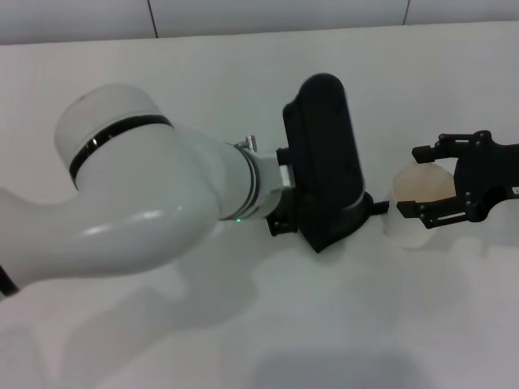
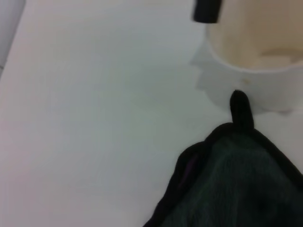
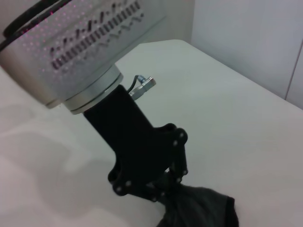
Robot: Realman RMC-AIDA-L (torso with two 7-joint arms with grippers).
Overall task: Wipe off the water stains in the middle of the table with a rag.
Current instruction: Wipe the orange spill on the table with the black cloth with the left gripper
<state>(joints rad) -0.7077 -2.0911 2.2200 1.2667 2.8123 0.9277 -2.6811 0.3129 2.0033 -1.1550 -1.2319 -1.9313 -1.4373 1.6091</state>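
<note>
The left gripper is clamped on the bunched black cloth rag, holding it above the plain white table just beside the translucent whitish cup. The right gripper straddles that cup, jaws spread, hovering above it. No water stains are visible, perhaps covered.

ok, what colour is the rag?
Black rag, seen best in the left wrist view.

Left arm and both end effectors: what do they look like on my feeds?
The left arm is glossy white, rounded, with a black joint ring and a small green light. Its left end effector is black linkage with round pivots. The right end effector is also black.
</note>
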